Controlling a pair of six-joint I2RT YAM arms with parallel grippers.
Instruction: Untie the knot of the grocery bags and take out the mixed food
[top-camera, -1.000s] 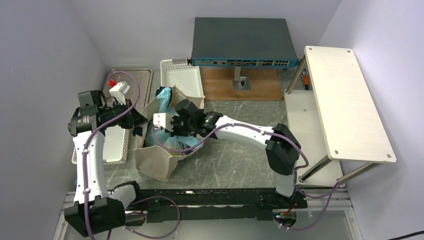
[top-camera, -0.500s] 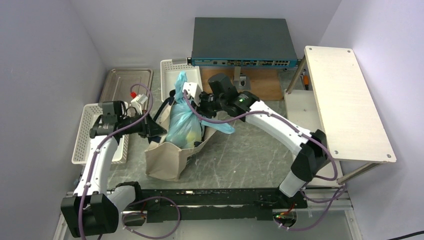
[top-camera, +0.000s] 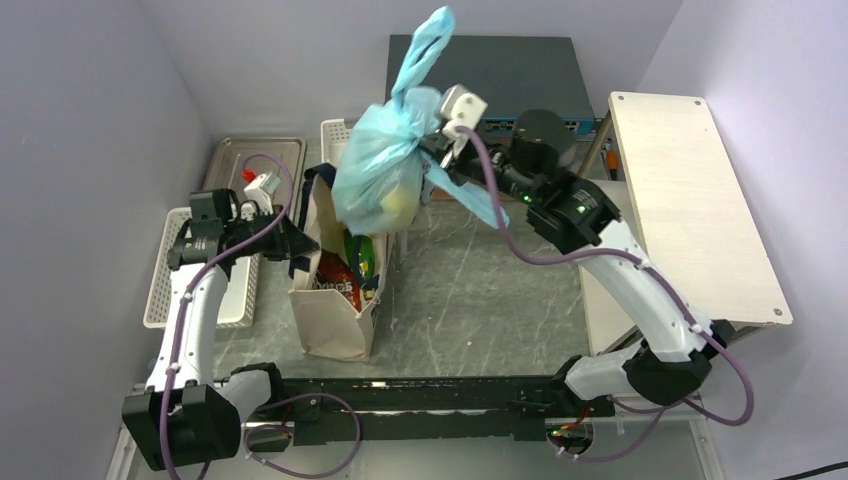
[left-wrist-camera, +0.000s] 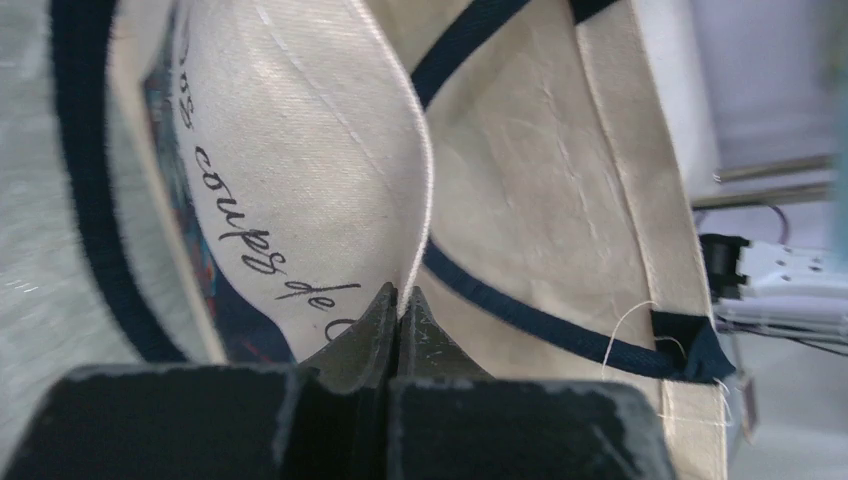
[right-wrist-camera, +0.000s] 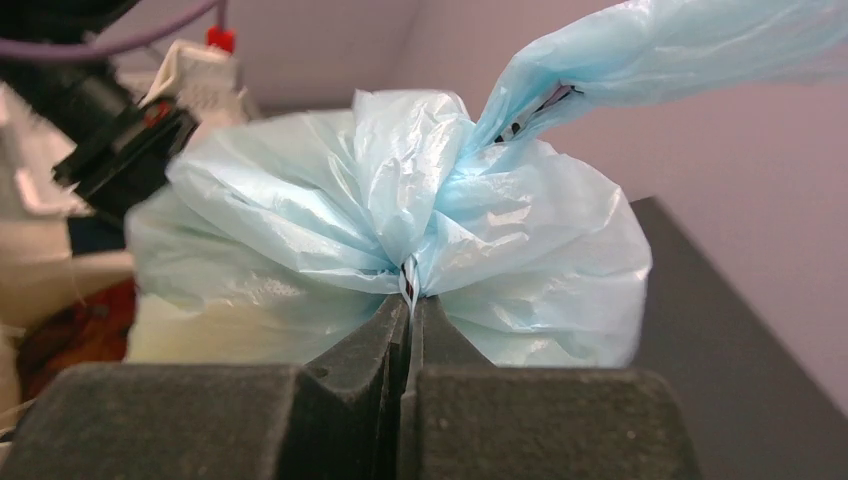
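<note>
**A:** What's different from half a second ago?

**B:** Your right arm has gone up. The grocery bag (top-camera: 378, 175) sat low in the mouth of the tote (top-camera: 335, 320) then. Now it hangs in the air above the tote, clear of the rim, with one loose handle tail pointing straight up. The tote was slumped open before. Now it stands upright on the table (top-camera: 470, 300), and a red chip bag (top-camera: 337, 283) shows inside it.

**A:** How is the right gripper set?

**B:** Your right gripper (right-wrist-camera: 408, 300) is closed tight, fingers pressed together on a pinch of blue plastic at the bunched neck, right by the knot (right-wrist-camera: 405, 200). The knot is still tied. The whole bag hangs from that pinch, and a pale yellow fruit (top-camera: 402, 203) shows through the film low down.

**A:** And the left?

**B:** Your left gripper (left-wrist-camera: 398, 300) is closed too, clamped on the tote's beige upper edge, near the dark strap (left-wrist-camera: 560, 325). From above it sits at the tote's left side, with the white basket (top-camera: 165, 290) further left.
</note>
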